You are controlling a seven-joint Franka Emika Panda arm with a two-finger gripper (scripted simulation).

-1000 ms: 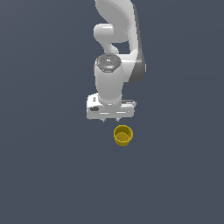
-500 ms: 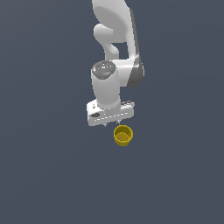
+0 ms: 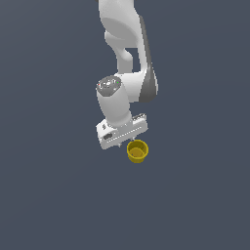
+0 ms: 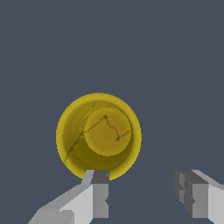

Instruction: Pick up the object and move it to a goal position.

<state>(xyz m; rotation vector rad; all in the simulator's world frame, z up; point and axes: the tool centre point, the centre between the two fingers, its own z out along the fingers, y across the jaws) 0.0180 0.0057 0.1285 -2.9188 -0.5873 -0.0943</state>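
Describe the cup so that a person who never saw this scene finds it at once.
Start from the white arm and follow it down to its hand. Just below the hand, toward the exterior view's right, stands the cup on the plain grey floor. It is small, round, open upward, and the only yellow thing there.

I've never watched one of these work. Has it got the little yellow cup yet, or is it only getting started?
Early on. Nothing looks done: the yellow cup stands upright on the grey floor, not gripped. In hand: the gripper hangs open close above it; one finger sits at the rim, and the cup is not between the fingers. Left: centre over it, close, lift and carry it to the goal, which is not marked.
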